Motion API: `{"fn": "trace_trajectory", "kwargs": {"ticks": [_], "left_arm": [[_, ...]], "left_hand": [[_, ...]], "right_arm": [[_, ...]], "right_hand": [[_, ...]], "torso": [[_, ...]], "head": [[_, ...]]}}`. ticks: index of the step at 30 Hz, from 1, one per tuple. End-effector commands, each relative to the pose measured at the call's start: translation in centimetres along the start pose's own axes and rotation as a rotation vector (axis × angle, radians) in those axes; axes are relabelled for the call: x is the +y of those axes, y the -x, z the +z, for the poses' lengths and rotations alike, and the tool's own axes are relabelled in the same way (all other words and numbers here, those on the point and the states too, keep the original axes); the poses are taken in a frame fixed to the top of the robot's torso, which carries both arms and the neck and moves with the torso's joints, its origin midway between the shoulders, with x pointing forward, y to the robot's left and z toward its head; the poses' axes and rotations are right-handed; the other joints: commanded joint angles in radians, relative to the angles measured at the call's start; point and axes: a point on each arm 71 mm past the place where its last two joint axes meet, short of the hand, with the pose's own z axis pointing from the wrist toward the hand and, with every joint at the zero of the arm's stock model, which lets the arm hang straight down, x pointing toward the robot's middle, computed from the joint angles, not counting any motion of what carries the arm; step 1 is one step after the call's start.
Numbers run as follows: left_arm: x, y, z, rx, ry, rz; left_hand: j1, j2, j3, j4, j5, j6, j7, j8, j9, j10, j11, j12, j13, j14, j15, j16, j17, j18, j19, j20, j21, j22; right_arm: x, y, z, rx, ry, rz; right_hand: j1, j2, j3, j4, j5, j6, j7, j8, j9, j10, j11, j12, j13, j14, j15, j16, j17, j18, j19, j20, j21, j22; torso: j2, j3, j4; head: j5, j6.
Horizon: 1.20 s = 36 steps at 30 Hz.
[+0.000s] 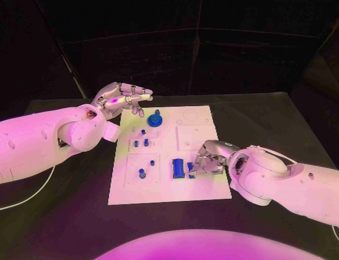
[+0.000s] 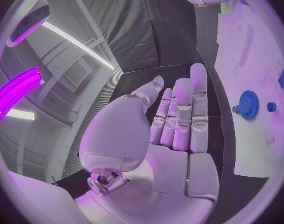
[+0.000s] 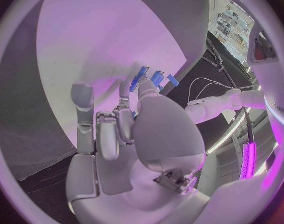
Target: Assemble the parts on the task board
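I see right hand (image 1: 206, 160) low over task board (image 1: 204, 189), near-right part; fingers (image 3: 125, 115) curled down onto blue parts (image 1: 178, 168), grip itself I cannot tell. Left hand (image 1: 122, 99) raised off board's far-left corner, fingers (image 2: 182, 112) straight, apart, holding nothing. Blue gear (image 1: 154, 119) just right of it. Black counter (image 1: 279, 119) bare round board edges.
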Motion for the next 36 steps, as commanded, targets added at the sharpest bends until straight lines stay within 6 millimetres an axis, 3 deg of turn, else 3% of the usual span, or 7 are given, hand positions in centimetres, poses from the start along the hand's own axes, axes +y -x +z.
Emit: {"fn": "trace_trajectory", "kwargs": {"ticks": [1,18,20,22,25,28,36], "left_arm": [[-0.1,0.0,0.0,0.008,-0.008,-0.006],[-0.1,0.4,0.1,-0.012,-0.022,-0.127],[0.1,0.6,0.1,-0.025,-0.025,-0.144],[0.3,0.8,0.1,-0.042,-0.03,-0.156],[0.6,1.1,0.1,-0.073,-0.04,-0.166],[0.7,1.3,0.2,-0.096,-0.057,-0.168],[1.0,1.8,0.7,-0.144,-0.079,-0.174]], "left_hand": [[-0.003,0.0,0.004,0.001,0.001,-0.006,-0.002,-0.006,0.0,-0.009,0.0,0.003,0.001,-0.006,0.002,0.005,-0.001,0.014,0.001,0.005,-0.003,-0.002],[-0.015,-0.008,-0.005,0.005,0.001,-0.01,-0.001,-0.006,0.0,-0.01,0.002,0.01,0.002,-0.01,0.004,0.008,-0.005,0.013,0.001,0.007,-0.007,-0.005],[-0.017,-0.006,-0.006,0.007,0.001,-0.008,-0.003,-0.004,0.001,-0.008,0.0,0.013,0.003,-0.011,0.004,0.008,-0.005,0.014,0.0,0.007,-0.008,-0.006],[-0.019,-0.004,-0.007,0.009,0.001,-0.004,-0.006,-0.001,0.002,-0.004,-0.002,0.016,0.004,-0.012,0.003,0.009,-0.006,0.014,0.0,0.006,-0.009,-0.007],[-0.023,-0.002,-0.011,0.013,0.001,0.011,-0.015,0.008,0.004,0.01,-0.009,0.026,0.006,-0.018,-0.001,0.009,-0.009,0.015,-0.003,0.005,-0.014,-0.01],[-0.031,-0.011,-0.024,0.016,0.001,0.013,-0.021,0.01,0.003,0.019,-0.013,0.032,0.005,-0.059,0.0,-0.007,-0.019,0.013,-0.035,0.005,-0.035,-0.02],[-0.031,-0.008,-0.051,0.025,0.0,-0.029,-0.013,-0.014,-0.001,-0.001,0.016,0.012,-0.005,-0.32,0.062,-0.28,-0.172,-0.013,-0.338,0.061,-0.285,-0.161]], "right_arm": [[0.5,0.3,-0.3,-0.03,0.044,0.047],[-0.9,4.3,-0.9,-0.129,0.259,0.631],[-1.5,5.1,-0.2,-0.163,0.278,0.685],[-1.9,5.7,0.3,-0.188,0.293,0.736],[-2.5,7.0,1.2,-0.238,0.317,0.811],[-3.6,8.1,2.3,-0.288,0.317,0.883],[-5.5,9.6,4.8,-0.329,0.315,1.055]], "right_hand": [[-0.015,0.015,-0.014,0.008,0.015,0.004,-0.002,0.0,0.002,0.002,-0.005,0.001,0.011,0.084,-0.003,-0.004,0.171,-0.01,0.001,-0.005,0.0,0.0],[0.1,0.059,-0.028,-0.068,0.073,-0.177,0.081,-0.12,-0.063,-0.166,0.063,-0.232,-0.195,0.009,0.051,-0.195,-0.121,0.028,-0.132,0.042,-0.191,-0.271],[0.125,0.06,-0.024,-0.092,0.065,-0.19,0.09,-0.13,-0.073,-0.238,0.073,-0.351,-0.3,0.104,0.062,0.043,0.263,0.027,-0.148,0.051,-0.225,-0.291],[0.14,0.062,-0.022,-0.108,0.035,-0.192,0.105,-0.141,-0.086,-0.342,0.114,-0.53,-0.459,0.104,0.095,0.043,0.263,0.025,-0.182,0.071,-0.287,-0.325],[0.209,0.068,0.007,-0.166,0.015,-0.184,0.129,-0.154,-0.112,-0.449,0.108,-0.644,-0.558,0.104,0.124,0.043,0.263,0.021,-0.256,0.099,-0.366,-0.364],[0.224,0.073,0.019,-0.188,0.008,-0.19,0.122,-0.164,-0.132,-0.498,0.116,-0.708,-0.621,0.104,0.139,0.043,0.263,0.014,-0.318,0.114,-0.412,-0.384],[0.172,0.09,0.083,-0.252,0.002,-0.154,0.144,-0.22,-0.242,-0.386,0.145,-1.046,-1.068,0.068,0.177,0.023,0.251,0.014,-0.46,0.168,-0.591,-0.473]], "torso": [[-0.001,0.0004,0.0008],[-0.012,-0.0049,0.001],[-0.019,-0.0056,-0.0008],[-0.025,-0.007,-0.002],[-0.03,-0.0086,0.0003],[-0.036,-0.0083,0.0023],[-0.044,-0.0084,0.0083]], "head": [[-0.003,0.002],[0.0,0.036],[0.002,0.045],[0.001,0.046],[0.003,0.069],[0.005,0.074],[0.002,0.102]]}}
